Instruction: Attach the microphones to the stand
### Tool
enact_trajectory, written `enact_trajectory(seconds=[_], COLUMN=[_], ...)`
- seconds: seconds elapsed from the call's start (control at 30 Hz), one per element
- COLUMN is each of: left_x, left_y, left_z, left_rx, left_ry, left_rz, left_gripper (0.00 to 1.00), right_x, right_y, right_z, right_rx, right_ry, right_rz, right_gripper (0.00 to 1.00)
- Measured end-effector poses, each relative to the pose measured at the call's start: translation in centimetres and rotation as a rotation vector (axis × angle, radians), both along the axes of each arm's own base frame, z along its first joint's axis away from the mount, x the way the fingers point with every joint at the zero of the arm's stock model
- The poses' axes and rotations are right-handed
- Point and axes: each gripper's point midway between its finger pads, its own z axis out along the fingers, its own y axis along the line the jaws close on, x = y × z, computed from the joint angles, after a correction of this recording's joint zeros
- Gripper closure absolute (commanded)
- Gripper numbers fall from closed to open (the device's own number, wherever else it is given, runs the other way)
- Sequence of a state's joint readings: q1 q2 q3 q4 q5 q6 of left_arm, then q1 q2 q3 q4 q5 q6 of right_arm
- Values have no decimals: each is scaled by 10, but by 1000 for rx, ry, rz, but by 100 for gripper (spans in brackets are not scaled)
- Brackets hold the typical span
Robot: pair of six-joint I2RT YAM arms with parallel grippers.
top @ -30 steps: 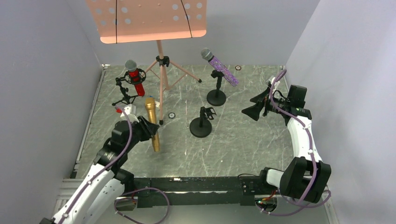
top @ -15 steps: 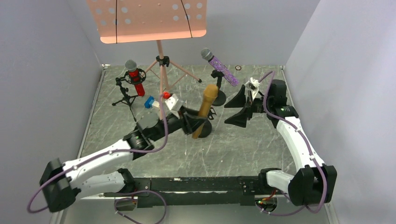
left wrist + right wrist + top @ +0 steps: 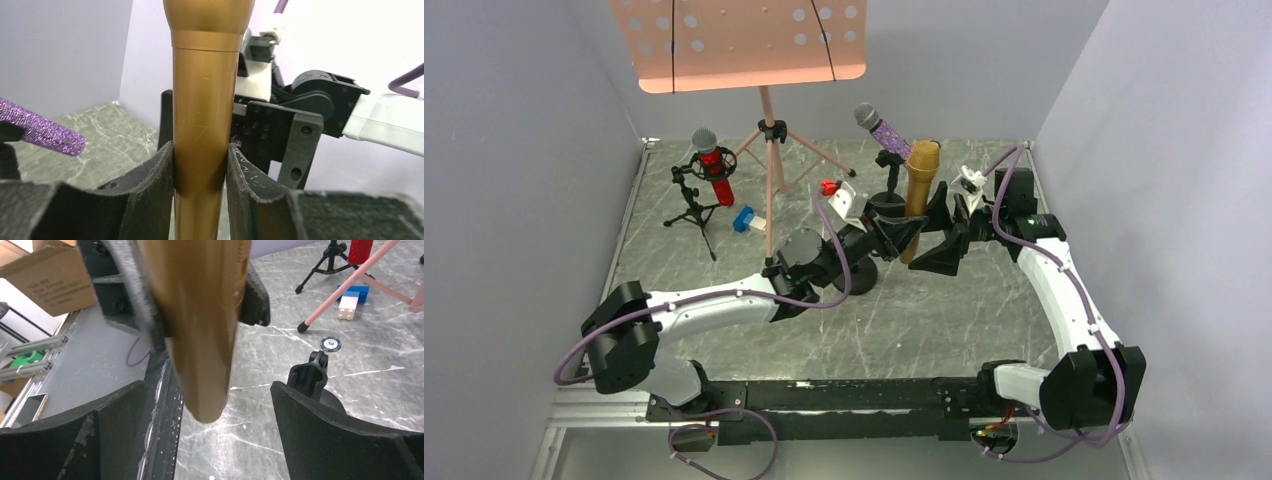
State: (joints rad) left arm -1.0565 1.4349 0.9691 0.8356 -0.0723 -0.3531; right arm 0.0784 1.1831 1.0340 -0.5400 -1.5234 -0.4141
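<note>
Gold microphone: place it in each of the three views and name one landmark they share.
Top external: gold microphone upright, right of centre.
Left wrist: dead centre, vertical, top edge to bottom edge.
Right wrist: upper centre, blurred, tail end pointing down.
Shared landmark: the left gripper clamped on its handle, seen in all three.

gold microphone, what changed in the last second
The left gripper carried the all-gold microphone rightward, up to the open right gripper, which moved in to meet it. Its grip held; the glittery red microphone and glittery purple microphone stayed put.
</note>
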Motion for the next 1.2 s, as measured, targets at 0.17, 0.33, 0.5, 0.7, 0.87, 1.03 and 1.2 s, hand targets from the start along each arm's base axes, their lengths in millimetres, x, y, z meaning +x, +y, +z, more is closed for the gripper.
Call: enact_trajectory(seconds=[0.17,0.33,0.5,0.7,0.87,1.03,1.2], left_x=[-3,-2,-1,0,2,2,0], left_y=[-13,-14,-15,-21,-21,-19,-13], left_z=[6,13,17,10,11,12,7], left_rx=[-33,-61,-79,-78,-101,-111,-81], left_ry=[-15,-30,-52,-58,-44,-51,-46], left_rz=[17,31,35,29,26,30,25], left_gripper=[100,100,100,100,98,55,27], right_x=[-1,-4,-5,-3,-2,0,0], right_y=[0,0,0,0,2,3,3], right_z=[-8,-10,-10,-8,-3,-1,-2], right_rx=[-5,-7,-8,-8,4,6,6], right_ry=[55,80,98,119,88,87,103], right_rz=[8,10,9,7,21,24,22], right_gripper=[2,9,21,58,86,93,96])
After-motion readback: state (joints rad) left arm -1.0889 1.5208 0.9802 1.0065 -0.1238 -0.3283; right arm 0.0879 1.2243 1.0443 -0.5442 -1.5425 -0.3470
